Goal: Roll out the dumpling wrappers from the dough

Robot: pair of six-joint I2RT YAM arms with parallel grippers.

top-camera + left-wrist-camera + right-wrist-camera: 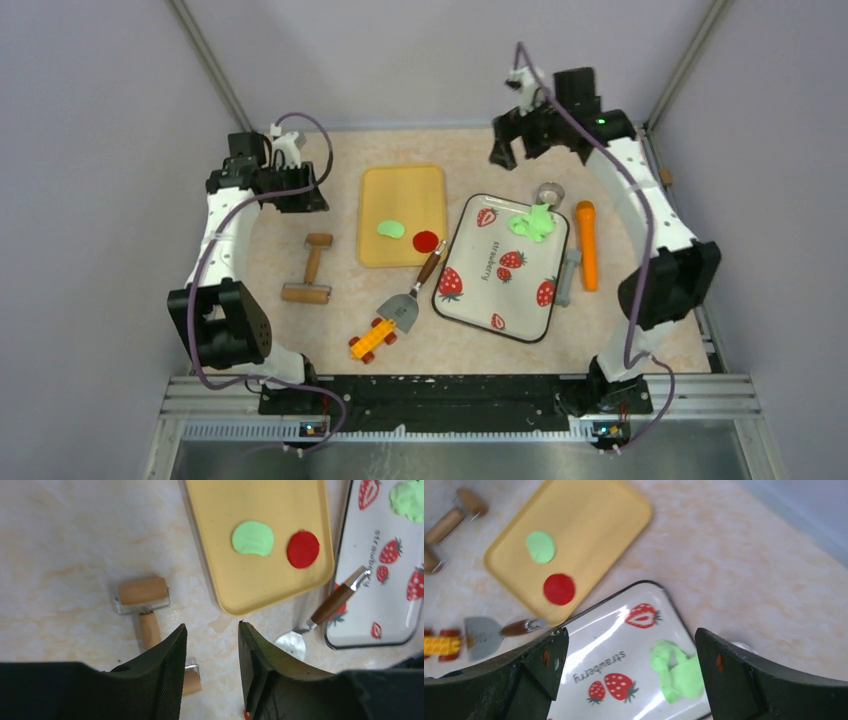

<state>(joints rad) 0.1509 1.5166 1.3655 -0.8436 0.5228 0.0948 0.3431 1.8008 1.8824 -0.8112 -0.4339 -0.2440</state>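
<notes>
Dough lies as a ragged green lump in the far right corner of the strawberry tray, right of the bench's middle. Your right gripper is raised near the far edge, right of centre. Its jaws are spread wide and hold nothing, and in its wrist view the lump shows between the fingers, on the tray below. Your left gripper hovers toward the far left corner, jaws likewise apart and empty, with the roller on the bench beneath it. One flat green piece of dough rests on the yellow tray mid-bench, just beside a red disc and not touching it. A spatula lies nearer the front edge, its handle reaching the strawberry tray's left rim.
</notes>
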